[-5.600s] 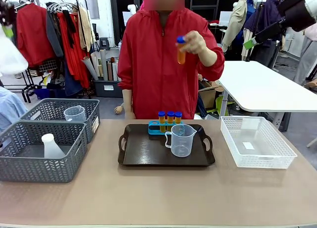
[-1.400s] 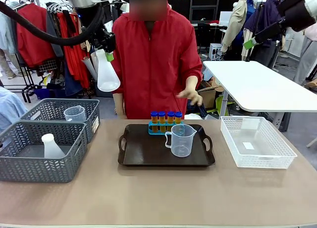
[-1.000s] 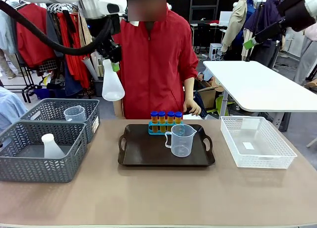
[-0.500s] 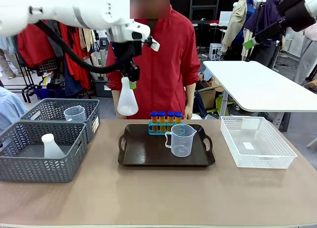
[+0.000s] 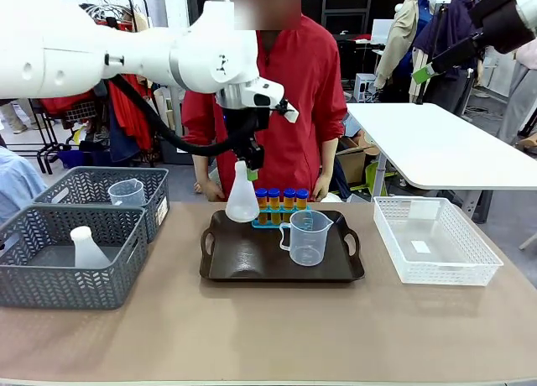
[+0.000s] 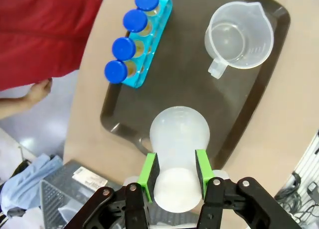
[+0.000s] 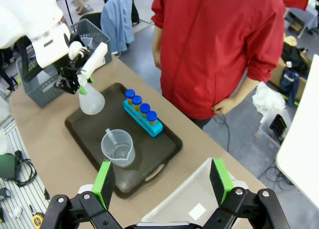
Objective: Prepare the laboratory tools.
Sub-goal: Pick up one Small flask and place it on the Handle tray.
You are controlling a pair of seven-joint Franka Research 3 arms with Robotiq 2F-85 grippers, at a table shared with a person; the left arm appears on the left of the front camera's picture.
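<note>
My left gripper is shut on the neck of a translucent white conical flask, which hangs low over the left rear of the dark brown tray. In the left wrist view the green pads clamp the flask from both sides. Several orange tubes with blue caps stand in a blue rack at the tray's back edge. A clear handled beaker stands on the tray to the right of the flask. My right gripper is open and high above the table, holding nothing.
Two grey baskets stand at the left; one holds another flask, the other a beaker. A white basket sits at the right. A person in a red jacket stands behind the tray, hands at the far table edge.
My left arm has carried the flask rightward and down, from high above the grey baskets to low over the tray's left rear. The right arm has not moved.
</note>
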